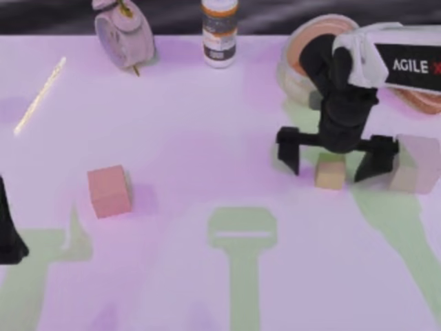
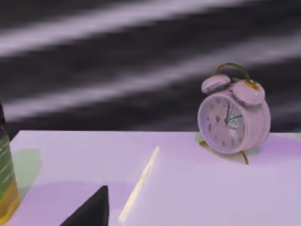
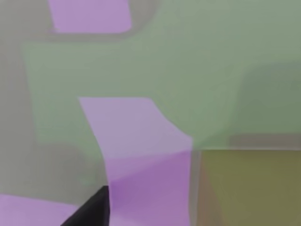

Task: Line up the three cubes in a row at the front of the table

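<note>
From above, the right gripper (image 1: 336, 157) hangs over the table (image 1: 207, 138) with its fingers spread wide; the tan-yellow cube (image 1: 330, 172) sits between them, neither visibly touching it. The pale pinkish-white cube (image 1: 415, 163) stands just outside one finger, the pink-red cube (image 1: 109, 191) well away near the parked left gripper (image 1: 8, 234). The left wrist view shows an alarm clock (image 2: 233, 117) and a pale stick (image 2: 139, 183). The right wrist view shows the tan-yellow cube (image 3: 247, 188) close beside a dark fingertip (image 3: 91, 209).
</note>
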Controlling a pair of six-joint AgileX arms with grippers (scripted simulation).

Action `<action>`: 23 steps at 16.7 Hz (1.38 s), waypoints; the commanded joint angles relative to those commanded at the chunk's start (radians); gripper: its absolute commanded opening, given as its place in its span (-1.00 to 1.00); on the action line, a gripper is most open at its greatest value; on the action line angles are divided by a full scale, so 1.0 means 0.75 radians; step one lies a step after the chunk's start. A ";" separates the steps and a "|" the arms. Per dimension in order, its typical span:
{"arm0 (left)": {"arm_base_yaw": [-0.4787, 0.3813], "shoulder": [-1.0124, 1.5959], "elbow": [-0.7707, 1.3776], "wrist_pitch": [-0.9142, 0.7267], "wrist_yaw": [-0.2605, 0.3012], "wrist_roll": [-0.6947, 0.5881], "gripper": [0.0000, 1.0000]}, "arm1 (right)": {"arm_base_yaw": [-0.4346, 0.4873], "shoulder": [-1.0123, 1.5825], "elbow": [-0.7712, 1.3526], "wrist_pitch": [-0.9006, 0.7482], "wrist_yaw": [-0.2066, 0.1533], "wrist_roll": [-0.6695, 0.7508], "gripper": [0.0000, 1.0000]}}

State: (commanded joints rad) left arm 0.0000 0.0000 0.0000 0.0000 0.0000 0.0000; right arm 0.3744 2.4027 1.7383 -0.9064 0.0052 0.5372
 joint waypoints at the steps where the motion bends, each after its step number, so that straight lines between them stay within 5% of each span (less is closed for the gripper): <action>1: 0.000 0.000 0.000 0.000 0.000 0.000 1.00 | 0.000 0.000 0.000 0.000 0.000 0.000 0.55; 11: 0.000 0.000 0.000 0.000 0.000 0.000 1.00 | 0.000 0.000 0.000 0.000 0.000 0.000 -0.96; 23: 0.000 0.000 0.000 0.000 0.000 0.000 1.00 | -0.003 -0.062 0.050 -0.075 0.019 -0.009 -1.00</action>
State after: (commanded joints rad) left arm 0.0000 0.0000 0.0000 0.0000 0.0000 0.0000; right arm 0.3721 2.3564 1.7756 -0.9625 0.0194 0.5302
